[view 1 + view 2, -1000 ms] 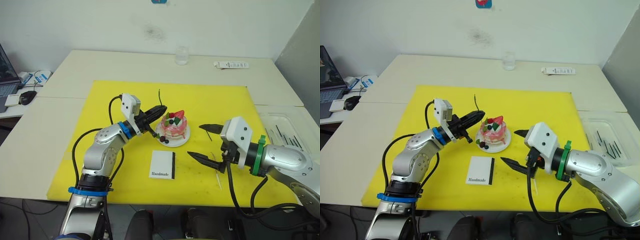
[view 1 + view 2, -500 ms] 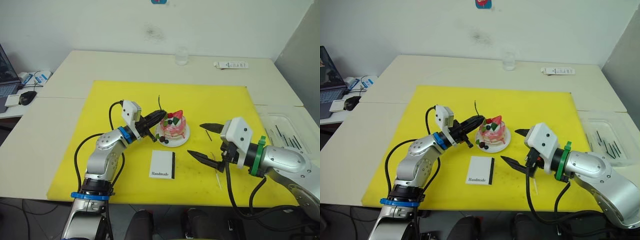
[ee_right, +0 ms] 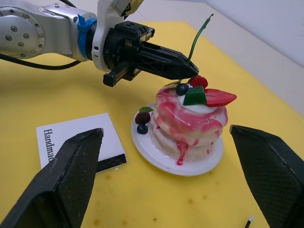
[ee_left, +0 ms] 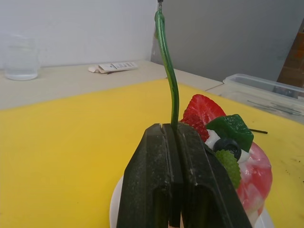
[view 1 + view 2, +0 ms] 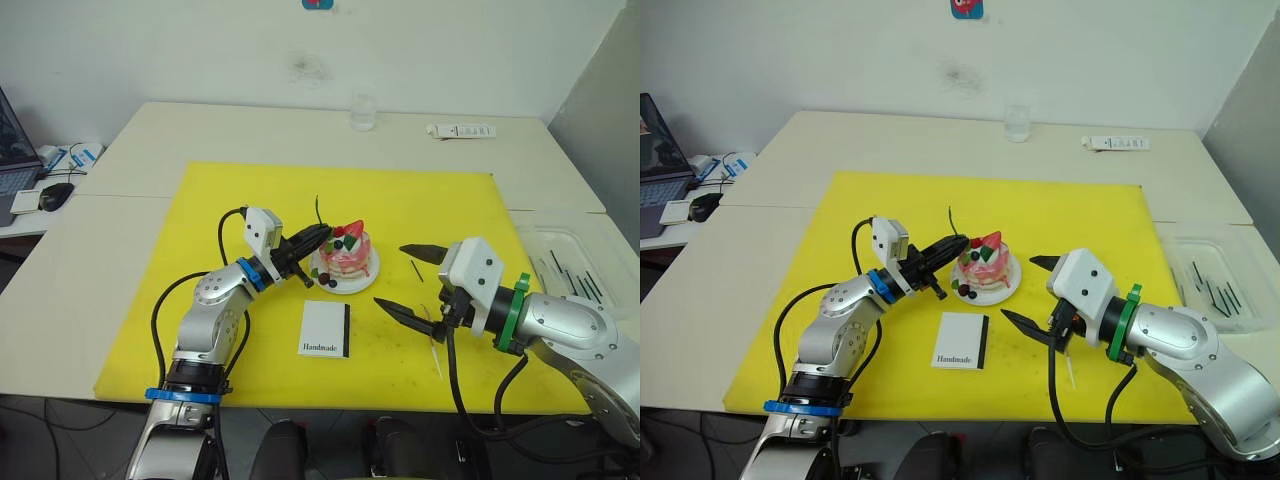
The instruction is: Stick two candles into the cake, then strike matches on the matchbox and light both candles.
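The pink cake with its strawberry sits on a small white plate in the middle of the yellow mat. My left gripper is shut on the green candle, which stands upright just over the cake's left top edge. My right gripper hangs open to the right of the cake, holding nothing. Under it on the mat lies the other candle, thin and pale. A short dark match lies right of the plate. The white matchbox lies flat in front of the cake.
A clear tray with several dark sticks stands off the mat's right edge. A glass and a white remote sit at the table's far side. A mouse is at the far left.
My left gripper has sunk a little with the green candle, bringing it closer to the cake's top. The right gripper has hardly moved.
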### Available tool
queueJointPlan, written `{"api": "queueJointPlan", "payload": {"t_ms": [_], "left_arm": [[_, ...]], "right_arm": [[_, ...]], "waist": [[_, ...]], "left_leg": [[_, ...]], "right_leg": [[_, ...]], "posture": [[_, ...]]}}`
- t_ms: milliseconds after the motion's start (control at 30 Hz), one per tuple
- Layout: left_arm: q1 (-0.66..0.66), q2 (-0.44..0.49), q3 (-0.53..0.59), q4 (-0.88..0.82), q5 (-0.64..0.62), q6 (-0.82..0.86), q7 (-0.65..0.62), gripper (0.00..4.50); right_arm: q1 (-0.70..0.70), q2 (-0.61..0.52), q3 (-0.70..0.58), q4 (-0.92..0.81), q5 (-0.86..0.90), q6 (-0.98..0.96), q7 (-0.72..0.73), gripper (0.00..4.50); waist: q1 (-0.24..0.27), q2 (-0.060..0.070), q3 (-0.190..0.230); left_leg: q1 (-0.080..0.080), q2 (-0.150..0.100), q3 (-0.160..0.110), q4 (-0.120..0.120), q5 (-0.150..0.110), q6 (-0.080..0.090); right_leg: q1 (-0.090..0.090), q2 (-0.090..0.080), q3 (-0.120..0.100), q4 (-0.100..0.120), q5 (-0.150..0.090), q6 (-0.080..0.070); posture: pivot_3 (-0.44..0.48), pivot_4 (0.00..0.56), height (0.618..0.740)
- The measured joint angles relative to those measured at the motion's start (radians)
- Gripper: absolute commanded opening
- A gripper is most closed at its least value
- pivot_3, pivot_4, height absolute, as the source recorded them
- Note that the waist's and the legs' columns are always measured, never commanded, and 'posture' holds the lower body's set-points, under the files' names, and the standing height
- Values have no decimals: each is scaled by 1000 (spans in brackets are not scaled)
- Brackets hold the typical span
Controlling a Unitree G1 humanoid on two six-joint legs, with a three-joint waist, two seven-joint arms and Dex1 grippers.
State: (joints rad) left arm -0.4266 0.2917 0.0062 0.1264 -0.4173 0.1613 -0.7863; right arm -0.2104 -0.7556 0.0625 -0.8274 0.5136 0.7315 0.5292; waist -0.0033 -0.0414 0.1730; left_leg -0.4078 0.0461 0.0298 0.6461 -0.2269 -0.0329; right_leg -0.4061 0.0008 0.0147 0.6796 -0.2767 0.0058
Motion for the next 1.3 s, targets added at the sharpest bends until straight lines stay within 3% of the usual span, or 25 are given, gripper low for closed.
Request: {"api": "queueJointPlan", "payload": {"t_ms": [467,667,833,1033,1167,1300], "left_arm": [[-13,23,49,-69,-15,66,38,4363],[15,85,101,-160,-40,111,58,4475],[71,233,146,-286,-107,209,-1,4475],[197,479,138,-501,-263,417,-192,4475],[255,555,86,-632,-280,439,-277,4475],[303,559,30,-704,-279,428,-309,4475]], "right_arm": [[6,37,0,0,-25,-3,-4,4500],[4,64,-23,5,-30,-14,-15,4500],[32,61,-105,3,-30,-18,-38,4500],[237,27,-226,-52,-41,4,-51,4500],[428,26,-280,-133,-48,22,-55,4500],[603,28,-276,-178,-80,19,-59,4500]], "waist": [[-1,0,0],[-3,0,0],[-3,0,0],[-1,0,0],[1,1,0],[0,1,0]], "left_leg": [[0,0,0,0,0,0],[0,1,0,0,0,0],[0,1,0,-1,0,0],[0,1,0,-1,0,0],[3,1,1,-1,0,0],[6,2,2,-1,0,0]], "right_leg": [[0,0,0,0,0,0],[0,0,0,0,0,0],[0,0,0,0,0,0],[0,-4,0,-1,0,0],[1,-4,0,0,0,0],[3,-4,2,1,-1,-1]], "posture": [[0,150,740],[0,150,740],[0,150,740],[0,150,740],[0,150,740],[0,150,740]]}}
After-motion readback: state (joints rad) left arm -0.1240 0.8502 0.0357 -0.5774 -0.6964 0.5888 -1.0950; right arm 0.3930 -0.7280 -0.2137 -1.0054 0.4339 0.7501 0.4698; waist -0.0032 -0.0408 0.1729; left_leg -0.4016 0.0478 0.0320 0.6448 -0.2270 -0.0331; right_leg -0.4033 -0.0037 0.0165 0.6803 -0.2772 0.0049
